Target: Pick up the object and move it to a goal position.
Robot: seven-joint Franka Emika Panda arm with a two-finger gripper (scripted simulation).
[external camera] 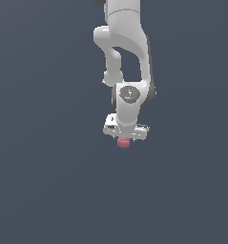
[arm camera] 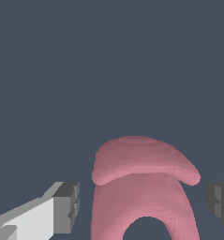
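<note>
Wrist, nearest: I see the two dark grey finger pads (arm camera: 66,206) of the white parallel gripper (arm camera: 144,206), one on each side of the frame, the white finger body showing behind one pad.

Between the pads: the small pink-red blocky object with a broad cap-like top (arm camera: 141,187) fills the space between the fingers. Its upper part flares out wider than the body below; an arched opening cuts into its lower edge.

Claw state: jaws apart. I see a strip of grey background between each pad and the pink-red object, so neither pad touches it in this view.

Behind the object, wrist: plain dark slate-grey ground (arm camera: 108,61), featureless.

Exterior, gripper: the white gripper (external camera: 123,138) points straight down, its flat hand block roughly level, tilted a little.

Exterior, object: the pink-red object (external camera: 123,142) shows just under the hand block, between the fingers, only its lower portion visible. I cannot tell whether it rests on the ground or hangs clear of it; no shadow or edge marks the surface.

Exterior, arm: the white Franka arm (external camera: 127,52) comes down from the top edge of the frame, bends at a rounded elbow, then drops through the wrist joint with its grey round cap to the hand.

Farthest: the same dark slate-grey ground (external camera: 44,181) all around.
</note>
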